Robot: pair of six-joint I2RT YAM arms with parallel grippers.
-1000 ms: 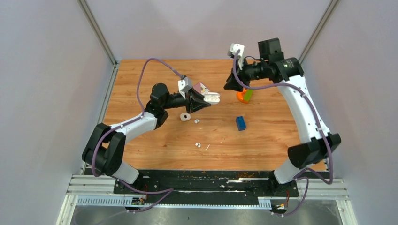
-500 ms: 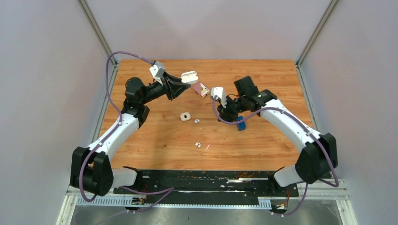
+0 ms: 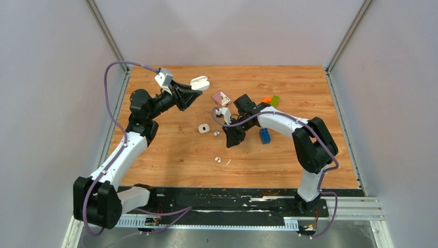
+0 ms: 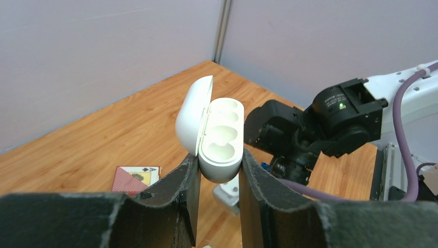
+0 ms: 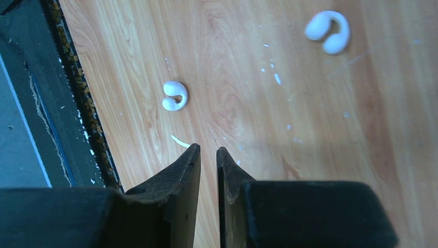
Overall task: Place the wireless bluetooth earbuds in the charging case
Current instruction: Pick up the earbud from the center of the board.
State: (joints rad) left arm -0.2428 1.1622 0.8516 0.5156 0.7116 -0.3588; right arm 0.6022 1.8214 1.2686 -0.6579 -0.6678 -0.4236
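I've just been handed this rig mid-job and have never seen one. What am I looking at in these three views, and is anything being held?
The overhead view shows two robot arms bolted at the near table edge. The other two pictures come from cameras on each wrist.

The left gripper is shut on the charging case, held up with its lid open and both sockets empty.

The right gripper hangs over the table, nearly closed and holding nothing.

Two earbuds lie loose on the wood. Also there: a playing card, a blue block and a small white object.

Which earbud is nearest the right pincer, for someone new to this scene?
Start from the blue block on the table; the right pincer sits just left of it. The nearest earbud lies left of that pincer, nearer the arm bases; the other earbud lies beside a small white square piece.
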